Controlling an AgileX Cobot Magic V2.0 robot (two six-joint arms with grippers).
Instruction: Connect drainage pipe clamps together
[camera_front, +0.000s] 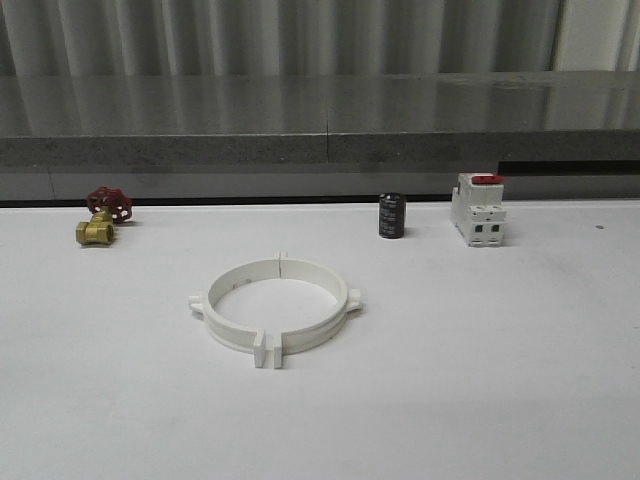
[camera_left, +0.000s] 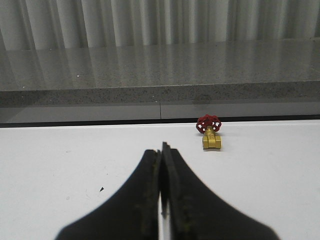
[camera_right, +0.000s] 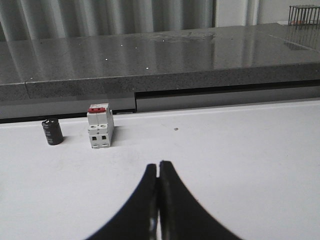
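Two drainage pipe clamps (camera_front: 277, 311) lying flat near the middle of the worktop (camera_front: 500, 400), forming one ring. Left half-band (camera_front: 228, 305) and right half-band (camera_front: 325, 300) meeting at both ends: rear tabs (camera_front: 281, 260) touching or nearly so toward the far edge, front tabs (camera_front: 268, 350) standing side by side toward the near edge with a thin dark gap showing between them. Small side lugs projecting outward at left and right of the ring.

Judging from this layout: halves aligned and brought together, ring shape complete; whether the flanges are fully seated or locked not determinable, the narrow slit at the front tabs possibly leaving a final press to be done.

Left gripper (camera_left: 161, 200), in the left wrist view, hovering over bare worktop with fingers (camera_left: 145, 200) pressed together, holding nothing. Right gripper (camera_right: 158, 200), in the right wrist view, likewise with fingers (camera_right: 172, 200) closed on nothing. Both appearing well apart from the ring, suggesting the joining work largely finished.

Bystanders lining the far edge: brass valve with red handwheel (camera_front: 103, 213) toward the far left corner, black cylinder (camera_front: 391, 216) and white switch with red top (camera_front: 478, 209) right of centre, all well apart from the ring.
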